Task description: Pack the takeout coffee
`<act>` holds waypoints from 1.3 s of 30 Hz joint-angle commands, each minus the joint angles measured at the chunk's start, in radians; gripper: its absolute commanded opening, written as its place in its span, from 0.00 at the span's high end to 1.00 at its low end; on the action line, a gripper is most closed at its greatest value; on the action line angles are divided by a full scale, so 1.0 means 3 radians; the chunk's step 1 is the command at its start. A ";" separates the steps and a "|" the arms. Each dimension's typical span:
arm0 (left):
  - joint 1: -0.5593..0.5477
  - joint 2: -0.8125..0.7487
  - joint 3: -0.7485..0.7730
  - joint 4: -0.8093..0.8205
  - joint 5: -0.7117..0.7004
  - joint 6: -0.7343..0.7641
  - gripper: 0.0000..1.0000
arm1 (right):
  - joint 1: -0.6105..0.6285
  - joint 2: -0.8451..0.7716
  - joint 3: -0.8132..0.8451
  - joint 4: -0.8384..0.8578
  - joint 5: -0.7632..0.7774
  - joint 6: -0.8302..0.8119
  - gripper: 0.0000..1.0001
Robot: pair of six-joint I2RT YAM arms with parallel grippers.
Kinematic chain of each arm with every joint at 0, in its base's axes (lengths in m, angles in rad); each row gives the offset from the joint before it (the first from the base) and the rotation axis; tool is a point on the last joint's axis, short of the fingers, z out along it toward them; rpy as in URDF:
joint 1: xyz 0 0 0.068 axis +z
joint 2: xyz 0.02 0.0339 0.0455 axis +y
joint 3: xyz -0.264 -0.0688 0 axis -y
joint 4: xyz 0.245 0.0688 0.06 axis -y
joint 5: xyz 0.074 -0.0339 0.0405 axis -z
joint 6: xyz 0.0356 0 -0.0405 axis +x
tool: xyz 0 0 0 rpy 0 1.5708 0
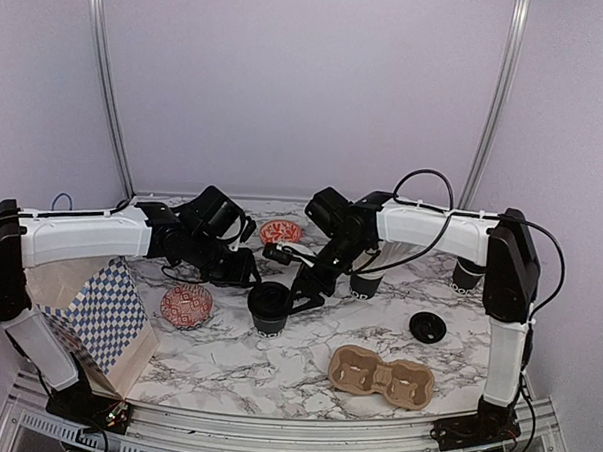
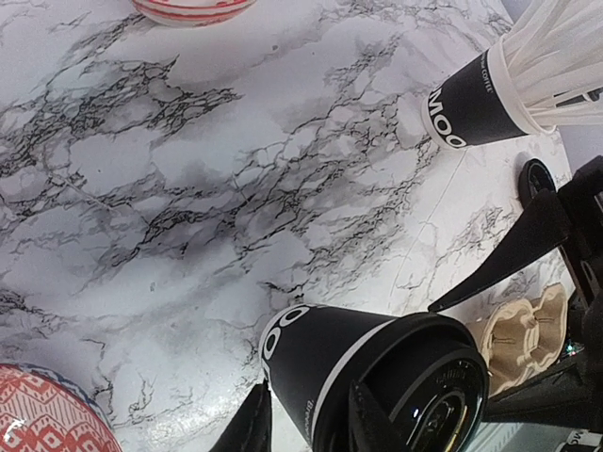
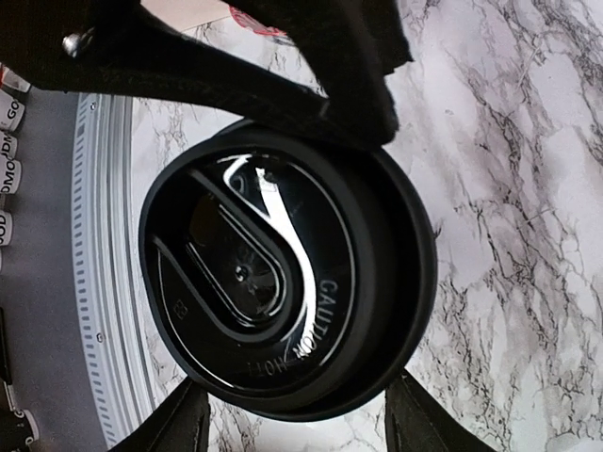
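On the marble table (image 1: 225,368), a checkered bag (image 1: 108,313) sits at the left edge, and a brown tray (image 1: 380,378) lies near the front right. One red bowl (image 1: 186,306) rests just beside the bag, and a second bowl (image 1: 280,231) sits farther back. At the centre the cup (image 1: 270,313) stands upright between the two arms. The left gripper (image 2: 309,414) is opening near its rim. The right gripper (image 3: 294,395) is part open at the lid (image 3: 283,282) that sits on the cup's mouth. A stick cup (image 2: 480,99) stands behind the cup, and a far cup (image 1: 466,276) stands back right. A spare lid (image 1: 427,328) lies flat beyond the tray
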 commanded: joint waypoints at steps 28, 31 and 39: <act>-0.0011 -0.0110 0.0564 -0.0476 -0.0724 0.0719 0.23 | 0.0129 -0.0654 -0.0559 0.0499 0.0323 -0.1057 0.18; 0.0040 -0.0202 0.0692 -0.0491 -0.0946 0.0732 0.16 | 0.0344 -0.0604 -0.0659 0.0735 0.0571 -0.1053 0.13; 0.0127 -0.0396 0.0973 -0.0489 -0.1420 0.0741 0.10 | 0.0899 -0.0324 -0.0764 0.1162 0.0930 -0.1074 0.01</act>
